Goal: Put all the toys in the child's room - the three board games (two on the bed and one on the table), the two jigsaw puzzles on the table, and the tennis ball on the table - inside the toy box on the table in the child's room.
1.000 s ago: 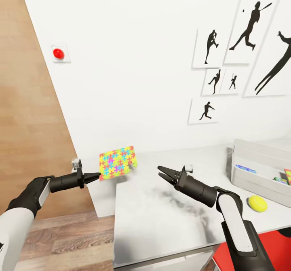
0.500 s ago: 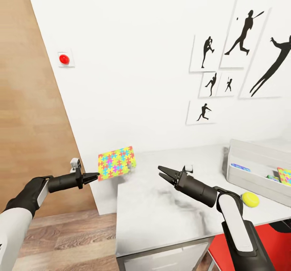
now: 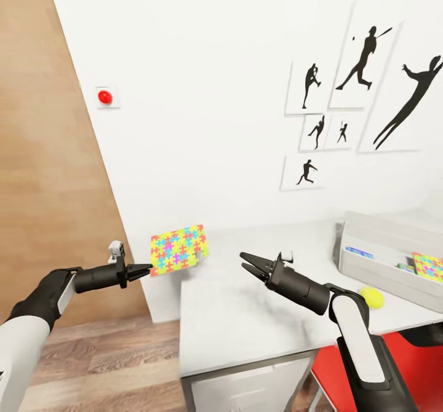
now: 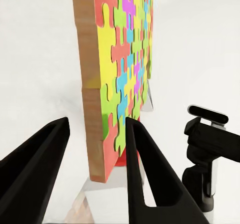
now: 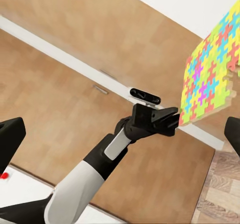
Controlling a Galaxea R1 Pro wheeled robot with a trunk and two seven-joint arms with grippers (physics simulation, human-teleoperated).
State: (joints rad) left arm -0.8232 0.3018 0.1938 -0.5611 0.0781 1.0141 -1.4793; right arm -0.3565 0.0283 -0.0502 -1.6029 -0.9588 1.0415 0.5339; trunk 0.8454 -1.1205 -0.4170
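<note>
While L gripper (image 3: 146, 269) pinches jigsaw puzzle (image 3: 179, 249) by its edge at lower-left, R gripper (image 3: 247, 264) hangs spread wide, empty. Step: carrying puzzle; next needs swing across table (image 3: 246, 313) to toy box (image 3: 375, 264), right edge.

The jigsaw puzzle (image 3: 179, 249) is yellow, with piece shapes in red, blue, green, pink and orange; its edge (image 4: 95, 114) is plain brown like wood. The left gripper (image 3: 145, 270) and right gripper (image 3: 247, 264) are black, and the arms behind them are white. The table (image 3: 246, 313) is light grey with darker cloudy marks. The toy box (image 3: 375, 249) is pale grey, with bright printed things seen inside. The tennis ball (image 3: 372, 297) is yellow-green. Black player shapes are shown on white pictures (image 3: 351, 92). A red button (image 3: 105, 97) is seen on the white wall (image 3: 203, 92). The floor (image 3: 98, 363) is brown wood.
</note>
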